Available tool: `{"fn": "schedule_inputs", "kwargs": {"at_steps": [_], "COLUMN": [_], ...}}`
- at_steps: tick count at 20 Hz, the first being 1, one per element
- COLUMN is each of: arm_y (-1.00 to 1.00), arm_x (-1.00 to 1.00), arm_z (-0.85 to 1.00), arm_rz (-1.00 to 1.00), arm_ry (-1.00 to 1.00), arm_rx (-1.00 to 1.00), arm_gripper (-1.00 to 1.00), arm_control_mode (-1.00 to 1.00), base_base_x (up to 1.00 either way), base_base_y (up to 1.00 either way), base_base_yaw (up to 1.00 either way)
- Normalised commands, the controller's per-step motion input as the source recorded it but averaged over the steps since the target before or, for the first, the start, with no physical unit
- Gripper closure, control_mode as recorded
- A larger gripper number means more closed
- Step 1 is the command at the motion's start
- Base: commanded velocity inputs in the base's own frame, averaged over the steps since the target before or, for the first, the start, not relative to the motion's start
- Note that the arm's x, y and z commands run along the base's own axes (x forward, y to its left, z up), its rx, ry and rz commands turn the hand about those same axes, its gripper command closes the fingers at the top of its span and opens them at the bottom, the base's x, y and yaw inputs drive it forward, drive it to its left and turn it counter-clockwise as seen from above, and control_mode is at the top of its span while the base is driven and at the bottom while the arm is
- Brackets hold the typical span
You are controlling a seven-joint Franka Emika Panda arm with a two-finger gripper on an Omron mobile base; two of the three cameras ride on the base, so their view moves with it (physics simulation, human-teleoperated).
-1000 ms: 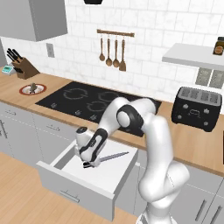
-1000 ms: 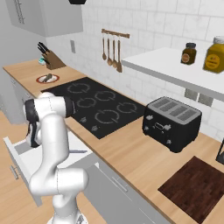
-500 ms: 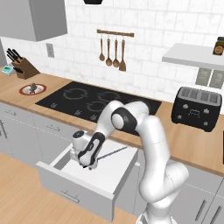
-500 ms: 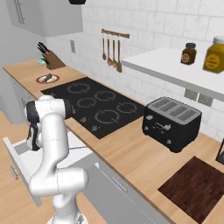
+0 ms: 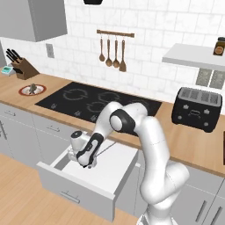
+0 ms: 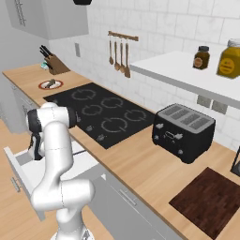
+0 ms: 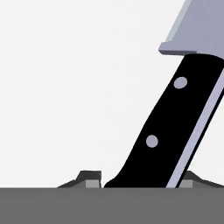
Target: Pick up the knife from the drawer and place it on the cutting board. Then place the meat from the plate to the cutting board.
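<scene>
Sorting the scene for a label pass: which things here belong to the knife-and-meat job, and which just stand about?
Job: knife, drawer, cutting board, meat, plate, gripper.
Standing about: toaster, stove, knife block, hanging spoons, jars.

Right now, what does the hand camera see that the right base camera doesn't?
Hand view: the knife, its black handle with two silver rivets, close up between the fingertips. Right base view: the cutting board, the toaster, and the plate with the meat far off. Both: the white inside of the open drawer.
</scene>
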Motion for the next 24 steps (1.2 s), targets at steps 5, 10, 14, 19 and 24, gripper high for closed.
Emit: {"fn": "schedule_inputs", "kwargs": {"at_steps": [5, 10, 14, 19, 24], "arm_y": [0.04, 0.0, 0.06, 0.29, 0.54], "arm_x": [-0.13, -0.35, -0.2, -0.2, -0.39], "arm_z": [-0.2, 0.2, 0.99, 1.0, 0.9], "arm_rz": [0.02, 0.05, 0.01, 0.0, 0.0], "arm_ry": [0.0, 0.0, 0.0, 0.12, 0.34], "arm_rx": [0.0, 0.07, 0.08, 0.17, 0.29], "arm_gripper": [1.0, 1.0, 1.0, 1.0, 1.0], "arm_control_mode": [-1.0, -1.0, -1.0, -1.0, -1.0], "base_base_x": [0.0, 0.0, 0.0, 0.0, 0.0], "base_base_y": [0.0, 0.0, 0.0, 0.0, 0.0], "base_base_yaw": [0.0, 0.0, 0.0, 0.0, 0.0]}}
